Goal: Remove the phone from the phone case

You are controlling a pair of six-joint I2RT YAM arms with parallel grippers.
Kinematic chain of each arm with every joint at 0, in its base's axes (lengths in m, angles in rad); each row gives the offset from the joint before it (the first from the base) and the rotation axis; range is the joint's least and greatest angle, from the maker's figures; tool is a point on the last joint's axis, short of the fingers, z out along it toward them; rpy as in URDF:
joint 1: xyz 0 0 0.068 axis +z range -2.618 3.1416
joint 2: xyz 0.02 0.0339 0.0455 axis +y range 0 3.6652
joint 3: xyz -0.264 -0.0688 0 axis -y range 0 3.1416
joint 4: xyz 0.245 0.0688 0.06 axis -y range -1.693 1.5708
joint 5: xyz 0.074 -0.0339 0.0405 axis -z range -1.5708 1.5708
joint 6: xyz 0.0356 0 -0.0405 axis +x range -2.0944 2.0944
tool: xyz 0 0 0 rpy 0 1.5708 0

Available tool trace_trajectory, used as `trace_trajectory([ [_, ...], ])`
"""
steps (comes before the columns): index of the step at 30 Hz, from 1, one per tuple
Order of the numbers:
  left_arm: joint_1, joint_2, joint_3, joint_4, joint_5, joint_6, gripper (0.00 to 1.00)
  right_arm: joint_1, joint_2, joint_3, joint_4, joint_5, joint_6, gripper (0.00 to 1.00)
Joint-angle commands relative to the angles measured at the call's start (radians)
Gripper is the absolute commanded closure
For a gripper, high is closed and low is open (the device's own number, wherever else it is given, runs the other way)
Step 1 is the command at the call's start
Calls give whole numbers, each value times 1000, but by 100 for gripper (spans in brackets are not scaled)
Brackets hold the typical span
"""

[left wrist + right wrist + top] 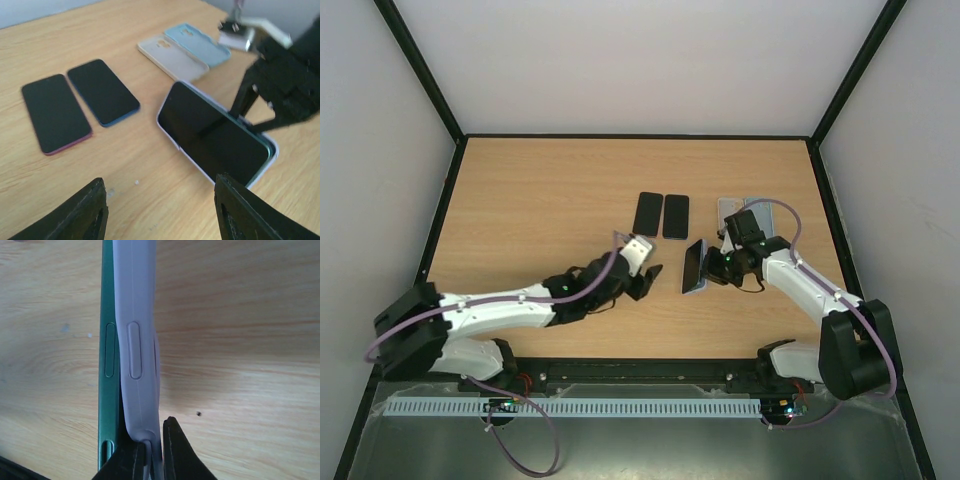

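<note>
A green-edged phone (108,355) sits in a pale lavender case (136,340), propped on its edge and tilted on the table (570,180). In the right wrist view the case's near end stands slightly off the phone's side. My right gripper (151,456) is shut on that end of the case wall. The same phone, screen dark, shows in the left wrist view (215,135) and the top view (695,267). My left gripper (160,212) is open and empty, held well above the table just left of the phone, also seen from above (646,281).
Two bare dark phones (648,213) (676,216) lie side by side beyond the left gripper. A whitish empty case (172,57) and a light blue empty case (197,44) lie behind the right gripper (720,266). Black frame rails edge the table.
</note>
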Motion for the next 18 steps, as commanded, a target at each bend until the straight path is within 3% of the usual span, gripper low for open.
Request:
trace_trajectory([
  [1,-87,104,25,100,-115,129,41,-4,-33,0,-89,67,26,98],
  [11,-177,317,1,400,-114,154,40,-9,12,-52,24,160,20,98],
  [18,-245,458,37,520,-208,158,41,-8,15,-82,79,167,10,98],
])
